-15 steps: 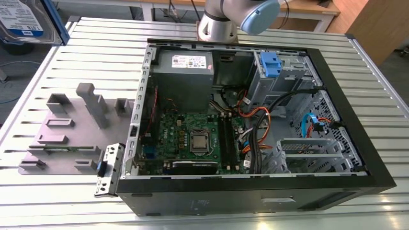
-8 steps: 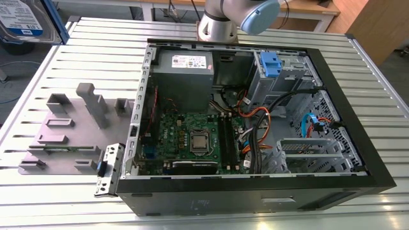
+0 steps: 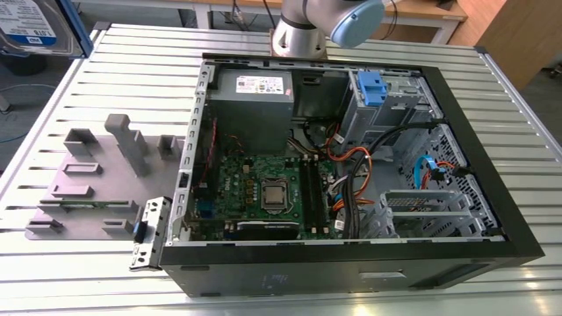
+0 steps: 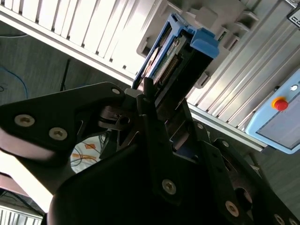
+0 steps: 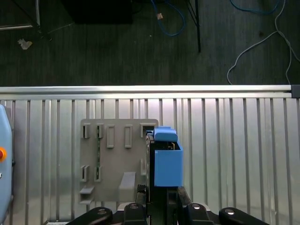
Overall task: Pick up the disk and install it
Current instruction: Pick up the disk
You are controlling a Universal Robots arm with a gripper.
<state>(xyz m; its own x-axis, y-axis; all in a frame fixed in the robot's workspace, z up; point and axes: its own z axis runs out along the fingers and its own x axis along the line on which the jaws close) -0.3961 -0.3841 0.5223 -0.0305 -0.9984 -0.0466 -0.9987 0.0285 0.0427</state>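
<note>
**Well, disk's in my claw, install not done yet**

So my claw (image 4: pixel 154 101) is clamped narrow on the disk (image 5: pixel 168 161), fingers pinching it from both sides with the blue carrier end sticking out past them. In the first wrist view it hangs edge-on over the grey fixture plate (image 5: pixel 112 154). I'd say it's lifted clear, though I can't tell for sure from that angle. In the exterior view the disk (image 3: pixel 31 26) sits up in the far corner on the exterior view's left, well apart from the open computer case (image 3: pixel 491 197).

By my reckoning the pickup is done and the install is what's left. The empty silver drive cage at the case's lower right in the exterior view looks like where it belongs. That'd call for a firm grip, lining the carrier up square with the slot, and staying off the loose cables (image 3: pixel 351 158) near it.

Surface is a slatted metal table (image 5: pixel 234 154), shiny and ribbed. Past its edge there's a dark floor with stray cords (image 5: pixel 262 42), and a pale blue box with a red button (image 4: pixel 280 104) lies on the slats
</note>
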